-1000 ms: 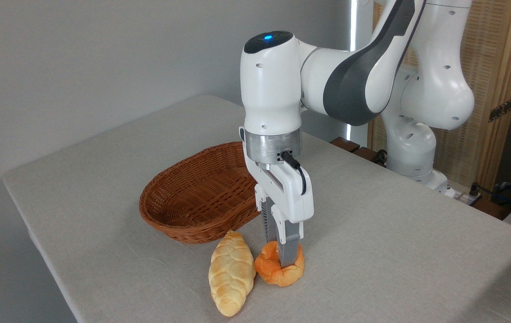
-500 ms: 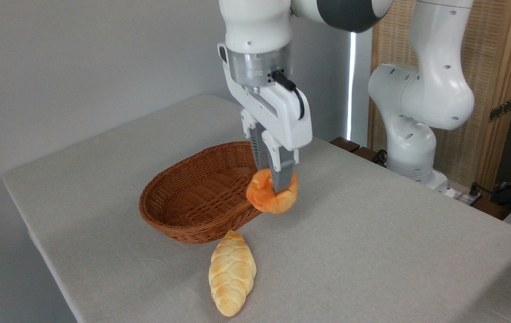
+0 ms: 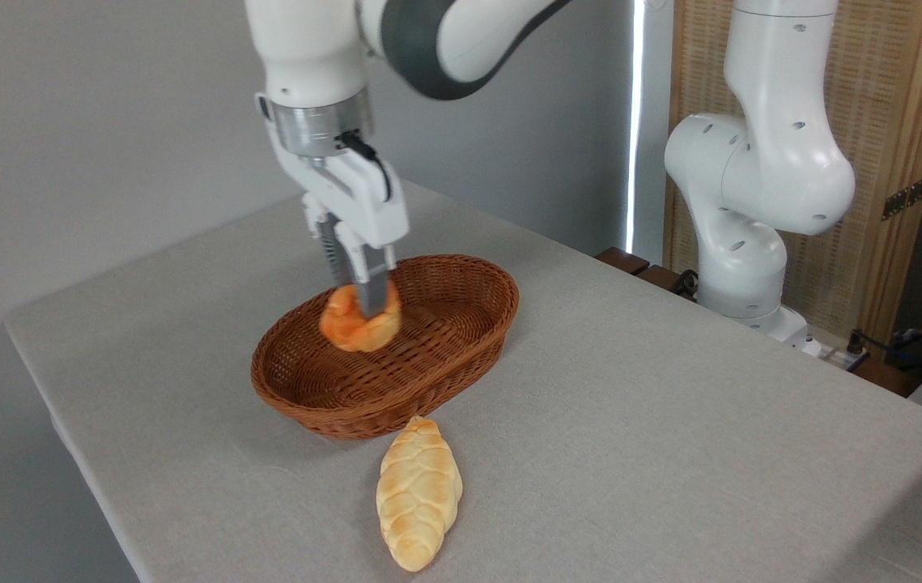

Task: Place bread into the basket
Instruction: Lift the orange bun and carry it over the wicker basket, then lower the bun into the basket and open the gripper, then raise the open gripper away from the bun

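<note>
The small orange bread (image 3: 347,327) hangs in the air over the inside of the oval brown wicker basket (image 3: 444,356), near its far-left rim. My gripper (image 3: 367,306) points straight down and is shut on the bread, its fingers squeezing the bun from both sides. Whether the bun touches the basket floor is not clear; it looks slightly above it.
A longer pale yellow braided loaf (image 3: 418,502) lies on the grey tablecloth just in front of the basket. The arm's white base (image 3: 752,243) stands at the table's right rear. The table's left edge (image 3: 64,421) drops off well away from the basket.
The gripper lifted the bread off the table beside the braided loaf, then carried it left and back until it hangs over the basket's inside.
</note>
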